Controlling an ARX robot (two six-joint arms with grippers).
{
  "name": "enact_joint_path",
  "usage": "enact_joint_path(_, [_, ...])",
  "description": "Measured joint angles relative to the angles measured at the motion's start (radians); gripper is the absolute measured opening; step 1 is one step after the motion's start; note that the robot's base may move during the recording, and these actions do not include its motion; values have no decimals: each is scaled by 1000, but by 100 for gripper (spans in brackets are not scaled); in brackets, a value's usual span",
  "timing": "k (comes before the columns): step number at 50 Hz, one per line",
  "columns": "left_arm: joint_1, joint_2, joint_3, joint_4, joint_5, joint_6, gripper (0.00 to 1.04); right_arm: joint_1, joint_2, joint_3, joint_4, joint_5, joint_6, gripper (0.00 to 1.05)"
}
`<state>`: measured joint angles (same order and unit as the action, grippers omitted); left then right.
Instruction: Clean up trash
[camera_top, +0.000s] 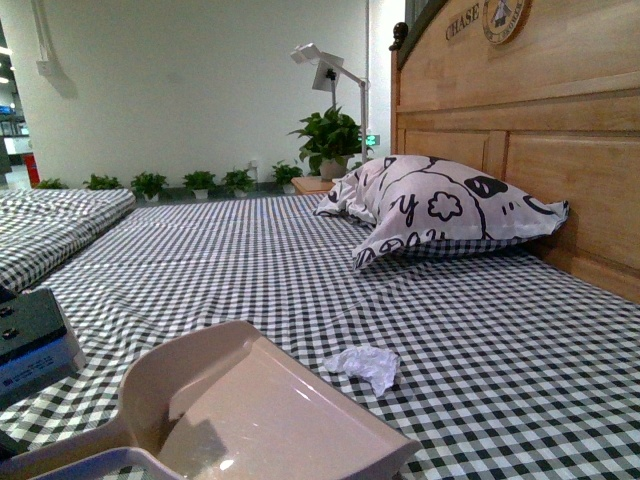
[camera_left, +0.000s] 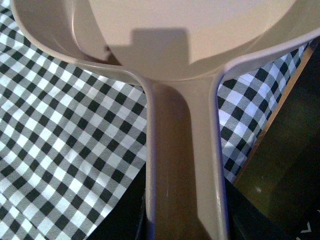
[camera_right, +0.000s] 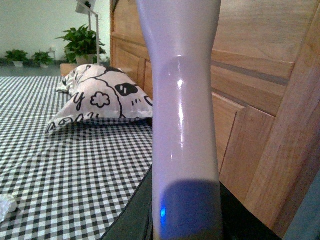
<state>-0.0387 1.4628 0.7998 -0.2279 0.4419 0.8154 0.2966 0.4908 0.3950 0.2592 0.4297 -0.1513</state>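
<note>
The trash (camera_top: 365, 365), a small crumpled white paper wad, lies on the checked bedsheet just beyond the pale dustpan (camera_top: 250, 410); its edge also shows in the right wrist view (camera_right: 5, 206). My left gripper (camera_left: 185, 227) is shut on the dustpan handle (camera_left: 182, 165), with the pan's open mouth toward the wad. My right gripper (camera_right: 186, 227) is shut on the pale brush handle (camera_right: 182, 110), which stands upright close to the wooden headboard. The brush head is out of view. Only my left gripper shows in the front view.
A white patterned pillow (camera_top: 445, 208) leans on the wooden headboard (camera_top: 540, 110) at the right. A folded checked quilt (camera_top: 50, 225) lies far left. My left gripper (camera_top: 30, 335) sits at the left edge. Potted plants (camera_top: 328, 135) and a lamp stand beyond the bed.
</note>
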Motion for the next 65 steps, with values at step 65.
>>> enact_joint_path(65, [-7, 111, 78, -91, -4, 34, 25, -55, 1048, 715, -451, -254, 24, 18])
